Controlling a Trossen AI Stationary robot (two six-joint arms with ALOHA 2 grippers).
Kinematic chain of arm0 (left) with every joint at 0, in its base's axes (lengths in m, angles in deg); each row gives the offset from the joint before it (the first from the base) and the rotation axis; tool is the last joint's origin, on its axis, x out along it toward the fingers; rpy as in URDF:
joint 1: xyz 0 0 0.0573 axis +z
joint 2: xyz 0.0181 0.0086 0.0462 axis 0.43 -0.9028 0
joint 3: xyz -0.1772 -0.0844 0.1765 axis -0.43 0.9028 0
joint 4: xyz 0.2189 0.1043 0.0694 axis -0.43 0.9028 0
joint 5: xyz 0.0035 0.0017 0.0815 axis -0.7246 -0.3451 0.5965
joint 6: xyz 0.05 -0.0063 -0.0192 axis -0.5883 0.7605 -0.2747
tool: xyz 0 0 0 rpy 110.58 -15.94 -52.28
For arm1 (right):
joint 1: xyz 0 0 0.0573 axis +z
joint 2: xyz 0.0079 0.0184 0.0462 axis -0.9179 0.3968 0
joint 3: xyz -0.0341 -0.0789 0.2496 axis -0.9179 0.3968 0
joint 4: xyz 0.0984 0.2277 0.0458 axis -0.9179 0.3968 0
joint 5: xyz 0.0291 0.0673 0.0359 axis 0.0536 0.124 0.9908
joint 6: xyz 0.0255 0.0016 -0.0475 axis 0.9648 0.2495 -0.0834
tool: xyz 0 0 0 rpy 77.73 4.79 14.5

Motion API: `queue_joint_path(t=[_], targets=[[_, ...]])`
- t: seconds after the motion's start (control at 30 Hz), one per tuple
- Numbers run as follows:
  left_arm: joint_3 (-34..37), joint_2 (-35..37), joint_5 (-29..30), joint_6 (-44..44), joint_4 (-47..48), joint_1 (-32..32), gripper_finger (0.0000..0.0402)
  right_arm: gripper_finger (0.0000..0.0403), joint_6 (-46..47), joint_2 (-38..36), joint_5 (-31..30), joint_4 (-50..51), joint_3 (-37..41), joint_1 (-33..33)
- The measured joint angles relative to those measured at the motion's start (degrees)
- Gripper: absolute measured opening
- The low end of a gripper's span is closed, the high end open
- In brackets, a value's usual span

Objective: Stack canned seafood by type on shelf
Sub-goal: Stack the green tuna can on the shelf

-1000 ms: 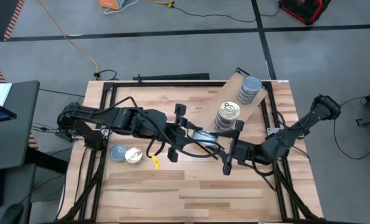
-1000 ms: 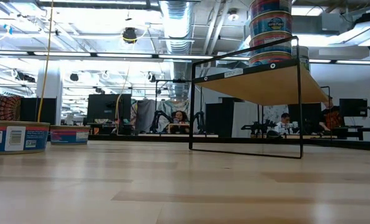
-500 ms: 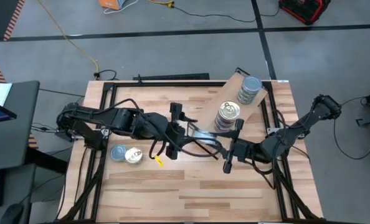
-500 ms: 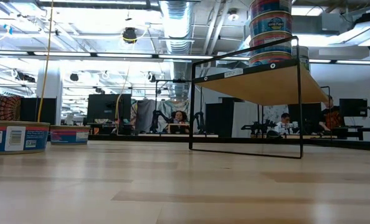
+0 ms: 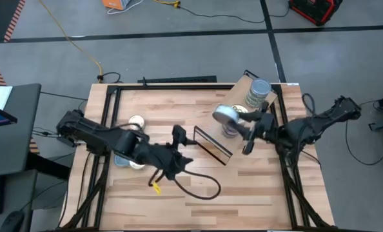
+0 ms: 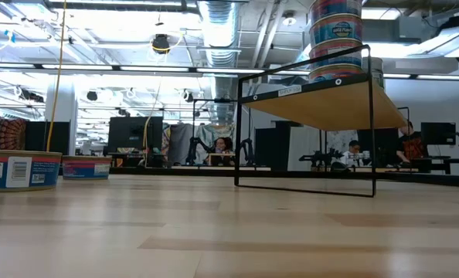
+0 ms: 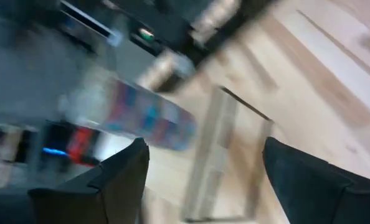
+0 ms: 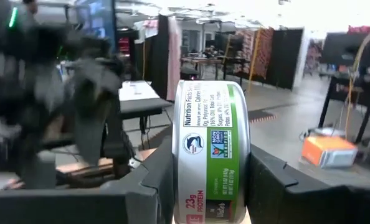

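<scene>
Wood shelf: light shelf (image 5: pixel 259 103) on a black frame at the far right of the bench (image 5: pixel 178 193); two stacks on it, gold-lid stack (image 5: pixel 233 122) and blue-lid stack (image 5: pixel 258 93).
Held tin: green-label tin (image 8: pixel 210 155) held on edge between the right pincer's fingers (image 8: pixel 269 183); in the high view it shows as a silver disc (image 5: pixel 224 114) just beside the gold-lid stack.
Right pincer: right pincer (image 5: pixel 240 122) clenched on that tin, up beside the shelf.
Left pincer: left pincer (image 5: pixel 178 145) part open, nothing between its fingers (image 7: pixel 119 180), mid-bench, well apart from the shelf.
Loose tins: three at the bench's left, a blue-lid tin (image 5: pixel 122 158) and two pale-lid tins (image 5: pixel 136 122), (image 5: pixel 137 162).
Step advice: probably the placing step; lid type hard to read, so check it first, turn the tin flat, centre it over the matching stack, release only once seated; a sideways nudge could topple the stack.
</scene>
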Motion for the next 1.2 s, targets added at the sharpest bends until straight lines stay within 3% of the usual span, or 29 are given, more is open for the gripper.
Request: queue_joint_path(t=[0.13, 0.3, 0.43, 0.8, 1.2], targets=[[11.85, 0.16, -4.3, 4.62, -4.98, -0.07, 0.0293, 0.0166, 7.12, -3.26, -0.09, 4.16, 0.0, -3.89], [26.72, 0.05, -3.98, 4.11, -20.99, -3.21, 0.0292, 0.0174, 14.34, -8.01, -0.22, 9.92, -0.02, -9.04], [33.73, 0.07, -3.81, 5.58, -31.08, -5.67, 0.0292, 0.0165, 21.55, -11.75, -0.09, 17.72, -0.04, -13.05], [40.68, 0.16, -5.82, 17.59, -36.39, -8.59, 0.0292, 0.017, 41.0, -18.26, -0.01, 40.75, -0.04, -24.14], [41.17, 0.16, -5.73, 24.65, -36.67, -9.78, 0.0293, 0.017, 48.95, -23.25, 6.68, 53.44, -0.04, -34.93]])
